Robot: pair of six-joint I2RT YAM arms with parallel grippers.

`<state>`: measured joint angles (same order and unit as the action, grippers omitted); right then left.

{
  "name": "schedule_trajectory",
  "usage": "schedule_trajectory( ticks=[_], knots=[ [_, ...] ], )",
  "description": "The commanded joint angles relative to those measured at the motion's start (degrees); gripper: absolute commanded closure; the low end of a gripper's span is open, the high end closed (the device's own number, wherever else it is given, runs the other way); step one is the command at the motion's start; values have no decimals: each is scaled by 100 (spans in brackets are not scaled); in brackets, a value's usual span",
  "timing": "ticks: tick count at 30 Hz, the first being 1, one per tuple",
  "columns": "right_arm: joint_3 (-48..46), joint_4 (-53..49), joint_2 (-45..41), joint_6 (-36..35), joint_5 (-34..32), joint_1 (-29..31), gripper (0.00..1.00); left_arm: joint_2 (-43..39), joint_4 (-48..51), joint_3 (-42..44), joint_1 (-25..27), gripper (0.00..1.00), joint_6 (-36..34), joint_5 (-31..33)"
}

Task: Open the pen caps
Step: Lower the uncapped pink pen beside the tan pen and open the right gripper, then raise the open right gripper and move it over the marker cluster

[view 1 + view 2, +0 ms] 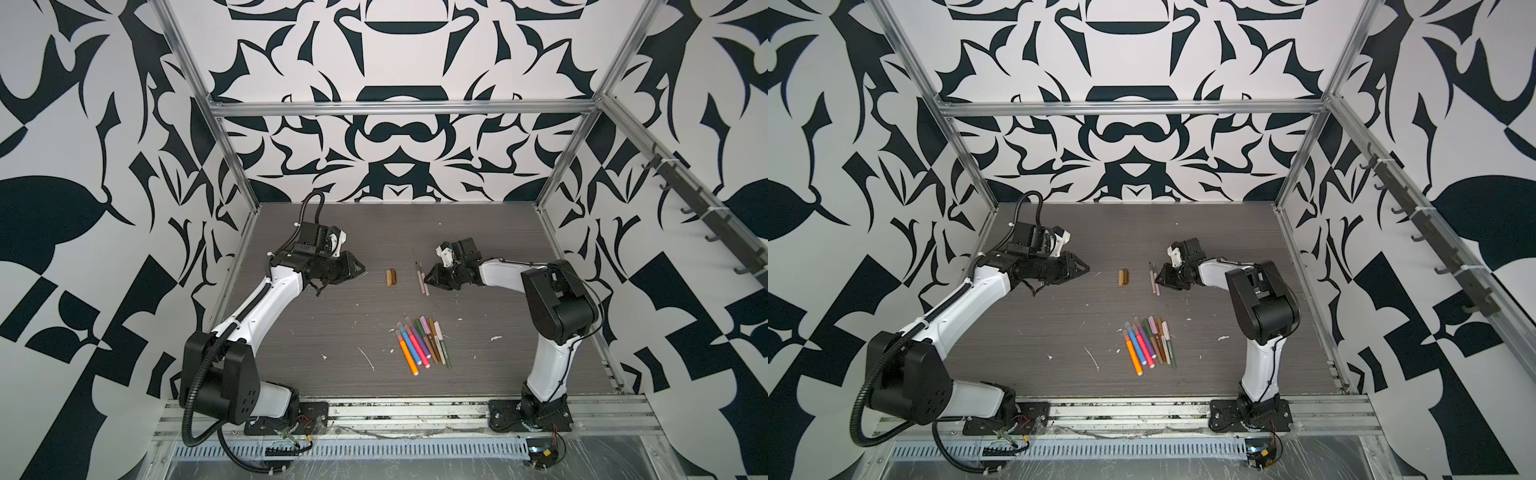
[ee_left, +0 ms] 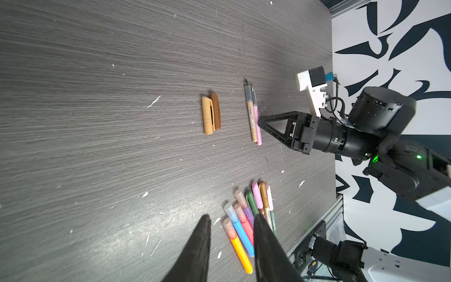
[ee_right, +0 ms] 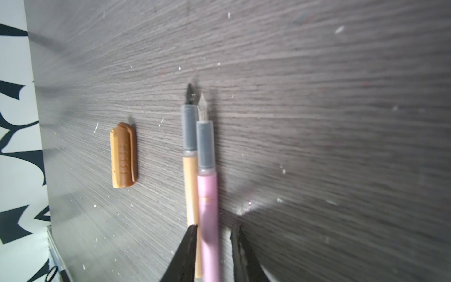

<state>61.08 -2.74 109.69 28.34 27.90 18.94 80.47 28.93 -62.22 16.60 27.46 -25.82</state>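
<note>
Judged roughly a fifth done. Found two pens uncapped, tan pen (image 2: 251, 119) and pink pen (image 2: 257, 128), lying side by side beyond the bunch (image 1: 422, 343) of capped pens. Spotted two loose caps (image 2: 211, 114) also beyond the bunch, further left. Noted right gripper (image 3: 214, 228) slightly parted astride the pink pen's rear end, not clamping it. Noted left gripper (image 2: 231, 217) parted and empty, well left of the bunch. Counted about nine caps left to pull, all in the bunch.

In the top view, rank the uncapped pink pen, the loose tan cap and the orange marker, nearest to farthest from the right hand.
1. Uncapped pink pen, lying right at the right hand.
2. Loose tan cap, farther left, mid-table.
3. Orange marker, in the front bundle.
</note>
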Motion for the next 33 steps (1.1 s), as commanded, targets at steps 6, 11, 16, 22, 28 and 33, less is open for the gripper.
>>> schedule_trajectory(
  ticks=[6, 11, 16, 22, 28, 33],
  knots=[
    [78, -142, 17, -12, -123, -39, 70, 38, 15, 88, -20, 67, 40, -101],
    [71, -136, 26, -4, -107, -54, 70, 50, -10, 81, -17, 67, 83, -124],
    [62, -121, 26, 5, -109, -57, 70, 91, -18, 78, -23, 67, 110, -152],
    [-204, -132, -334, 18, -283, -58, 70, 29, 67, 44, -17, 67, 128, -152],
    [-1347, -1003, -2072, 93, -1173, 272, 74, -199, 240, 64, -18, 67, -13, -2],
    [-2277, -2013, -3823, 480, -2207, 1301, 74, -117, -105, 225, -17, 67, 232, -248]
  ],
)
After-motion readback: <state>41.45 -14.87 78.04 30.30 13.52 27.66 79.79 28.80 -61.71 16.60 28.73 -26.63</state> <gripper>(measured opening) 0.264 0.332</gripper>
